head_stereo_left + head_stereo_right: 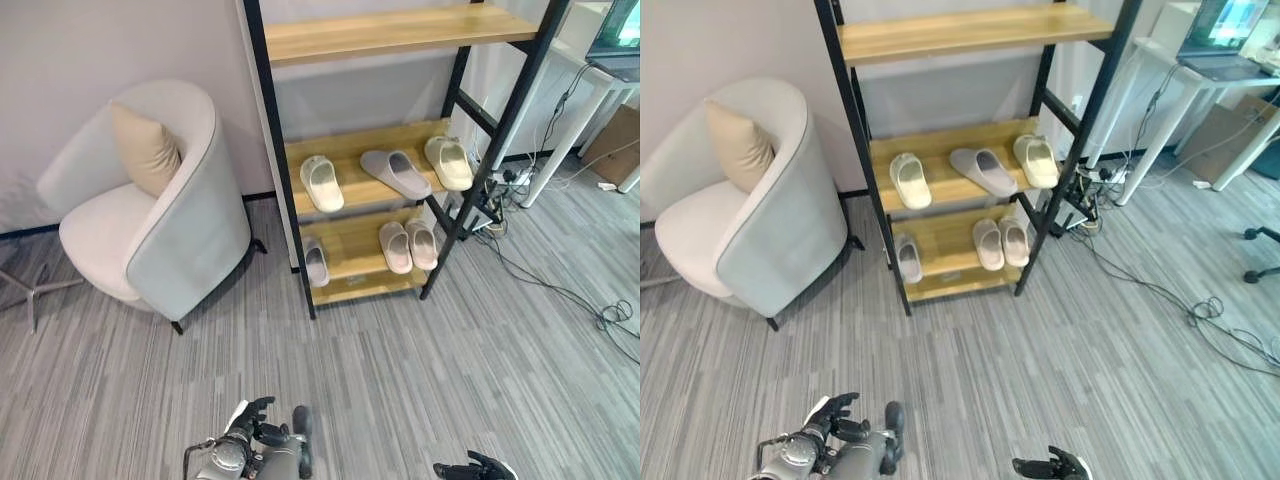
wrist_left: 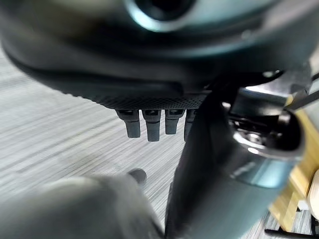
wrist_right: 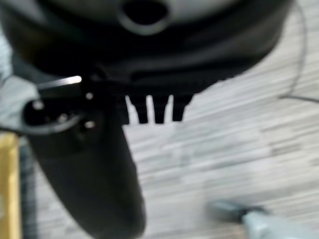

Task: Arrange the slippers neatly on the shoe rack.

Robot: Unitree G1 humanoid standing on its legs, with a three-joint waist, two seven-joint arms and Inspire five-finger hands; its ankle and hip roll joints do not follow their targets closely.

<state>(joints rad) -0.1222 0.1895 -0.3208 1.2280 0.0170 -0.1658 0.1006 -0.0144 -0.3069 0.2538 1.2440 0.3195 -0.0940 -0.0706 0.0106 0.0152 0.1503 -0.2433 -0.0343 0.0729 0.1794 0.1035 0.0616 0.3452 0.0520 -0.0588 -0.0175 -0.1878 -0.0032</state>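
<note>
Six slippers sat on the shoe rack: three on the middle shelf (grey one skewed), three below. I kept the left hand and right hand low, well apart from the rack, fingers relaxed and empty.

Shoe rack: pale matt wood shelves, black metal frame. Slippers smooth, matt foam. Armchair cloth-covered.

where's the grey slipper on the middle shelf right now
The flat grey slipper lies at an angle on the middle wooden shelf of the black-framed shoe rack, between two cream slippers, seen in both eye views.
</note>
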